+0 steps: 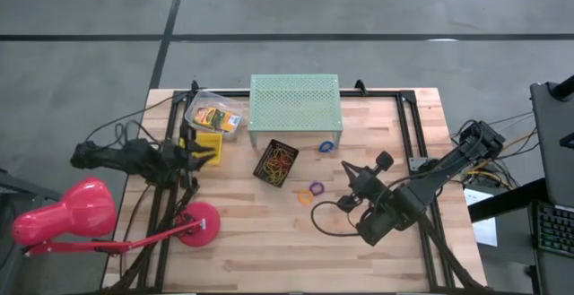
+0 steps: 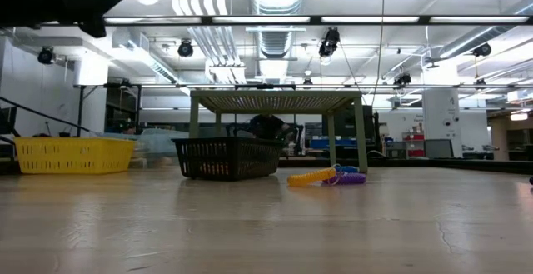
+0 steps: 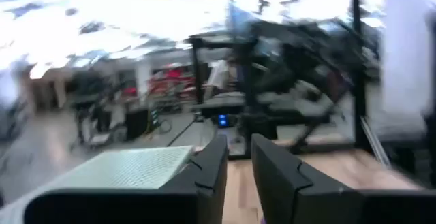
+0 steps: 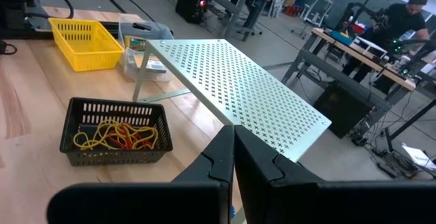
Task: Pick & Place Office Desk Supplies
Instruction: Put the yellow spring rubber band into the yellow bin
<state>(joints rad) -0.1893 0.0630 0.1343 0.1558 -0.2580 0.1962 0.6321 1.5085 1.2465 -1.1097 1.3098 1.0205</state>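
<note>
My left hand [image 1: 204, 149] hovers at the left side of the desk [image 1: 269, 241], just beside the yellow basket [image 1: 208, 143]. Its fingers [image 3: 212, 169] stand a little apart, and I see nothing between them. My right hand [image 1: 348, 171] is over the right half of the desk, fingers pressed shut and empty.

I judge I am between picks: neither hand carries anything, and loose supplies remain out. Two coiled rings, one orange [image 1: 306, 197] and one purple [image 1: 316, 187], lie touching each other on the bare desk, just left of my right hand. A small blue ring [image 1: 326, 146] lies farther back, by the right leg of the green stand [image 1: 294, 100].

The next move, I think, calls for my right hand to open, drop low over the rings and close on thick coils lying on the wood, which could easily slip out.

The black basket [image 1: 275, 162] in front of the stand holds a tangle of yellow, orange and red bands. The clear tub [image 1: 213, 114] at far left holds little yellow-orange boxes. The yellow basket looks empty.
</note>
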